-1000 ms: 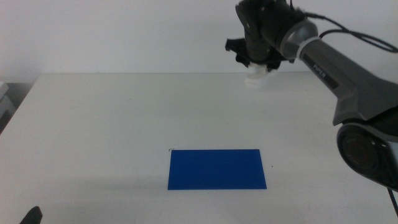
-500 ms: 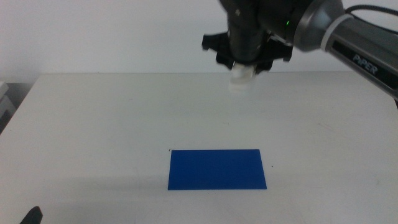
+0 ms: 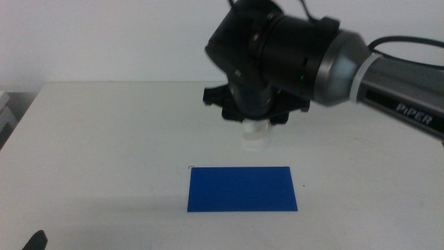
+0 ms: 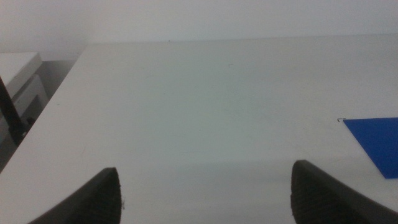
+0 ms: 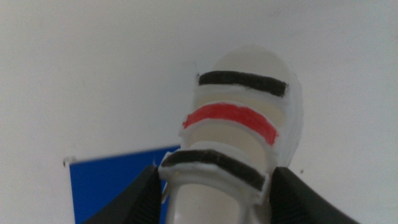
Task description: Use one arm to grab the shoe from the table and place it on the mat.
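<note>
The white shoe [image 5: 239, 143], with two black stripes and one red stripe, hangs in the air, and my right gripper [image 5: 214, 186] is shut on its rear part. In the middle view only its white tip [image 3: 255, 139] shows below the right gripper [image 3: 255, 125], just behind the far edge of the blue mat [image 3: 242, 188]. The right arm [image 3: 333, 59] reaches in from the right. A corner of the mat [image 5: 112, 186] lies under the shoe in the right wrist view. My left gripper [image 4: 205, 193] is open, low over the table's near left part, with nothing between its jaws.
The white table [image 3: 104, 139] spreads around the mat. A corner of the mat [image 4: 376, 143] shows in the left wrist view. A pale object [image 4: 18, 81] stands beyond the table's left edge.
The right arm has carried the shoe from the table's far side toward the camera and to the left, bringing it close to the mat's far edge. The left gripper has stayed still.
</note>
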